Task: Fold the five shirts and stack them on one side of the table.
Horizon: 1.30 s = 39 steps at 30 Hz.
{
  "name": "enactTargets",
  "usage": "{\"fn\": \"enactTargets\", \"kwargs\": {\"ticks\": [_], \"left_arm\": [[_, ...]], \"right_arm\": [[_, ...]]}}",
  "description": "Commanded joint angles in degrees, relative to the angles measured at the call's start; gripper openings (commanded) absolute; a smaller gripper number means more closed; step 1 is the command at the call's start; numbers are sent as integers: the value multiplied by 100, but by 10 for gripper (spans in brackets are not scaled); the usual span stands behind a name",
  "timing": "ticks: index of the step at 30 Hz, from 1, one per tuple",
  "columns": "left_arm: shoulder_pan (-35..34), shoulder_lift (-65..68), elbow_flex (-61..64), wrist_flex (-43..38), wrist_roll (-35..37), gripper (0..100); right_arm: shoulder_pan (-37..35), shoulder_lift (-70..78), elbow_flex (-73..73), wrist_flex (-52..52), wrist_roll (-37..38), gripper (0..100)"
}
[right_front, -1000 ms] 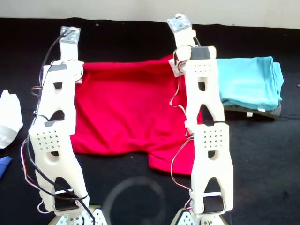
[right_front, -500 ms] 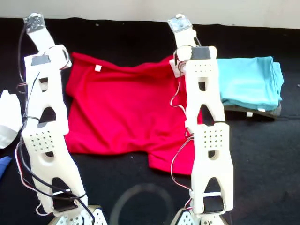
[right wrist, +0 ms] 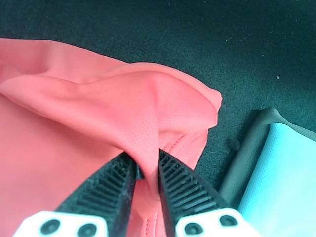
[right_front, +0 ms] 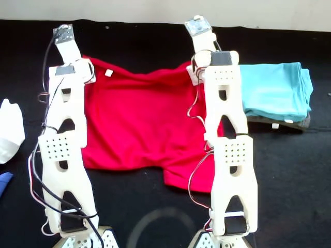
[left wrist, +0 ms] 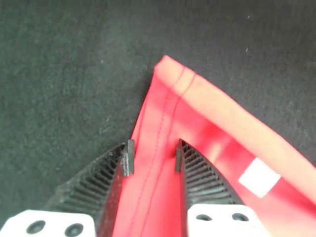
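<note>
Red shirt [right_front: 139, 119] spread, not yet folded; pinched at one far corner by right gripper [right wrist: 145, 158], straddled at the other by left gripper [left wrist: 154, 150], jaws narrowly apart. Right of red shirt, teal shirt [right_front: 274, 90] folded atop grey shirt [right_front: 305, 122]; left, white shirt [right_front: 10, 129]. Looks two done

**Black cloth, pale wall, one faint ring**

Over the table now: black cloth [right_front: 145, 41] spread from side to side, matt and a little fuzzy up close. Scattered across it, tiny pale specks [left wrist: 248, 17], picked out in the left wrist view, with several more showing in the right wrist view. Along the far edge, a pale wall strip [right_front: 129, 9], running the whole width behind the cloth. Near the front, about midway across, a faint grey ring [right_front: 155, 227] on the cloth. Possibly a stain or a worn patch, hard to call from up here. Lower arc cut off by the near edge.
</note>
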Motion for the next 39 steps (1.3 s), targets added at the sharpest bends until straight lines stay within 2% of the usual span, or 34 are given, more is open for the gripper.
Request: {"fn": "enactTargets", "kwargs": {"ticks": [1,3,4,12,18,23,29,39], "left_arm": [[31,48,-374,273,35,95],[13,66,-505,668,35,0],[31,57,-532,976,35,23],[22,48,-1648,3604,18,9],[22,66,-3002,5749,26,9],[-321,-198,-2686,5837,26,9],[-435,-1288,-857,5820,-422,9],[-400,-3767,1042,5802,-422,9]], "right_arm": [[66,-48,-75,57,-62,6],[66,-48,-75,75,-62,6],[66,-48,-75,163,-62,6],[40,-119,-215,1059,-35,6],[-198,-57,-1508,2281,-53,6],[-189,-92,-1727,2281,-325,6],[-268,-251,-1262,2281,-492,6],[-312,-2404,831,2273,-695,5]]}}
